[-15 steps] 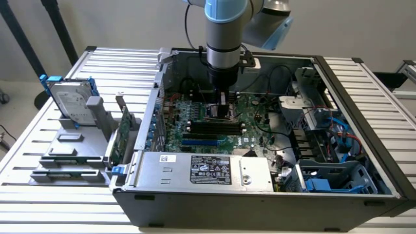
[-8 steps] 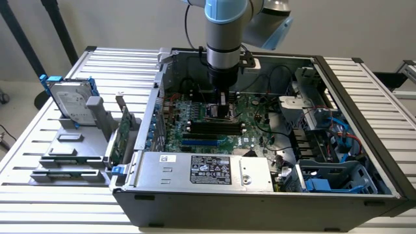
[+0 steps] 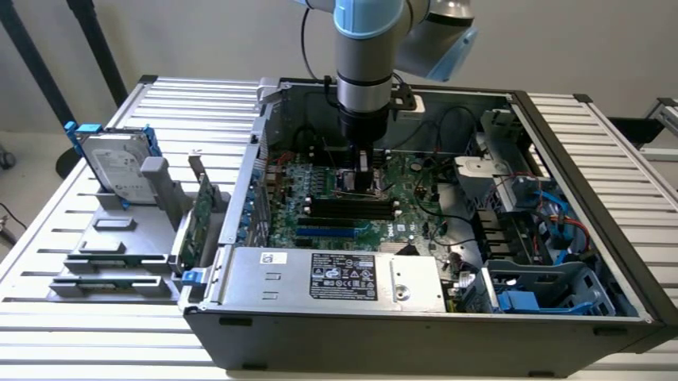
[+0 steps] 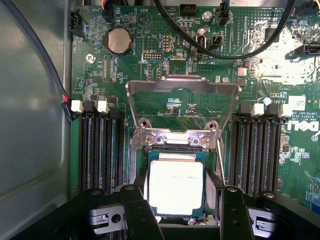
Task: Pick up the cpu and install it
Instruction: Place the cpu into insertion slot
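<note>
The cpu (image 4: 176,186), a small square chip with a bright silver top and a green rim, lies flat in the black socket (image 4: 150,150) on the green motherboard (image 4: 165,60). The socket's metal load plate (image 4: 182,86) is swung up and away from it. My gripper (image 4: 181,192) hangs straight over the chip. Its two black fingers (image 4: 134,200) stand on either side of the chip, closed on its edges and holding it. In the exterior view the gripper (image 3: 364,181) reaches down into the open computer case (image 3: 424,317) at the middle of the board.
Memory slots (image 4: 100,150) flank the socket on both sides, and black cables (image 4: 210,50) cross the board above it. A power supply (image 3: 339,274) fills the case's front. A hard drive (image 3: 114,167) in blue brackets stands on a grey rack at the exterior view's left.
</note>
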### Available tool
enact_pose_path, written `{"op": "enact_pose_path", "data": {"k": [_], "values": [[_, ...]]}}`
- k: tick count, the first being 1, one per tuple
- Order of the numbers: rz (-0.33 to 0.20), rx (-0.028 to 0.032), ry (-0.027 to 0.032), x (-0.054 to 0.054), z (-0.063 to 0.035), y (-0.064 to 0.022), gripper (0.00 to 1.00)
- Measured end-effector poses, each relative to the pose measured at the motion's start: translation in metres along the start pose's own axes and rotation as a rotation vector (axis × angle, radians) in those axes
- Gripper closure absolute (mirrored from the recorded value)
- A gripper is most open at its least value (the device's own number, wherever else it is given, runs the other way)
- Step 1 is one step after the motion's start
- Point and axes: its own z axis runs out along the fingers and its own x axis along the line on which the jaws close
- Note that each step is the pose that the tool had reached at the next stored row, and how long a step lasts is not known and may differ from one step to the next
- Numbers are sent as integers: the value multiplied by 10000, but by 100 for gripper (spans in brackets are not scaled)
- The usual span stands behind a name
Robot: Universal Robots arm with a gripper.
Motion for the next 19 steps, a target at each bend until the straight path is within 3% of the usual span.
{"op": "enact_pose_path", "data": {"k": [6, 7, 19], "values": [[-1, 0, 0, 0, 2, 1, 44], [-1, -1, 1, 0, 2, 1, 37], [0, 7, 1, 1, -17, 3, 37]]}}
